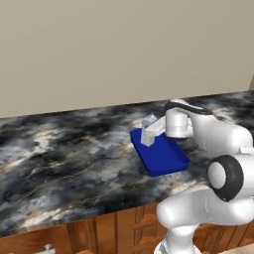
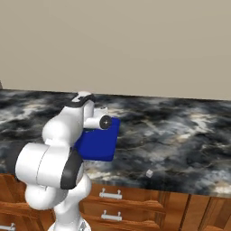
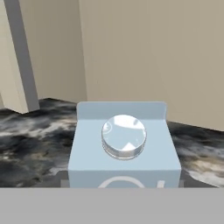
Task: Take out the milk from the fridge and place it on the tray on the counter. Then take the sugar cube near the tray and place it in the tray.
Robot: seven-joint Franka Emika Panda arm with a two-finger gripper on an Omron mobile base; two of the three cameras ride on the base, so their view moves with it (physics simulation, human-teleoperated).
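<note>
The milk (image 1: 149, 130) sits over the far end of the blue tray (image 1: 166, 158) on the black marble desk (image 1: 64, 163), at the gripper (image 1: 155, 128). The left base view shows the carton at the arm's tip. In the right base view the arm hides most of it, but the sugar cube (image 2: 149, 173) appears on the desk, right of the tray, apart from it. The hand view shows the carton's round cap close up. Fingers: grasp state cannot be told.

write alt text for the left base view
A white robot arm's claw holds a pale milk carton over the far end of a blue tray on a black marble counter; beige wall behind, wooden drawers below.
</note>
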